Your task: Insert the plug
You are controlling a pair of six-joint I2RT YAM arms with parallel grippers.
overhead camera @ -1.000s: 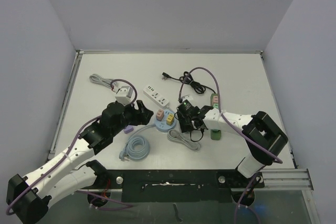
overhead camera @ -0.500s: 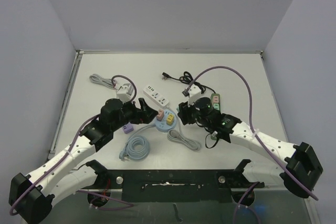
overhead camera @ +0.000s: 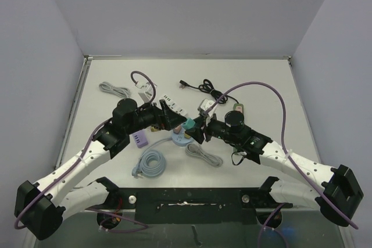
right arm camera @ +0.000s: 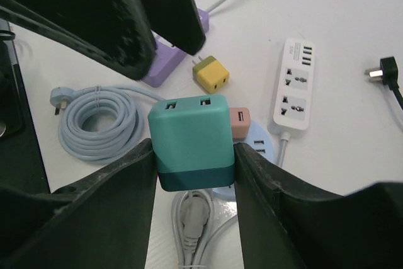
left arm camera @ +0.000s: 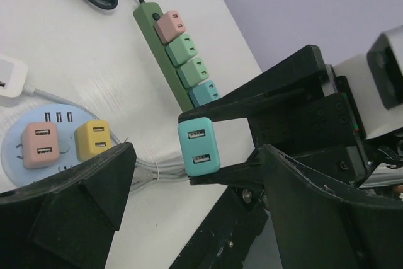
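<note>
My right gripper (right arm camera: 193, 150) is shut on a teal two-port USB plug (right arm camera: 191, 131) and holds it above the table, over a round light-blue power strip (right arm camera: 261, 147). The plug also shows in the top view (overhead camera: 188, 125) and the left wrist view (left arm camera: 198, 146). My left gripper (left arm camera: 195, 184) is wide open and empty, facing the plug from close by; its black fingers (right arm camera: 135, 23) hang just beyond the plug. In the top view the left gripper (overhead camera: 170, 118) and right gripper (overhead camera: 196, 129) nearly meet. The round strip (left arm camera: 19, 168) carries a pink adapter (left arm camera: 39, 145) and a yellow adapter (left arm camera: 94, 140).
A white power strip (overhead camera: 174, 104) lies behind the grippers and a green strip with coloured sockets (left arm camera: 179, 55) to the right. A purple adapter (overhead camera: 138, 139), a coiled blue cable (overhead camera: 150, 164), a grey cable (overhead camera: 203, 155) and a black cord (overhead camera: 203, 88) lie around.
My right arm has unfolded and swung out, carrying the teal plug leftward over the round strip. My left gripper has moved right toward it.
</note>
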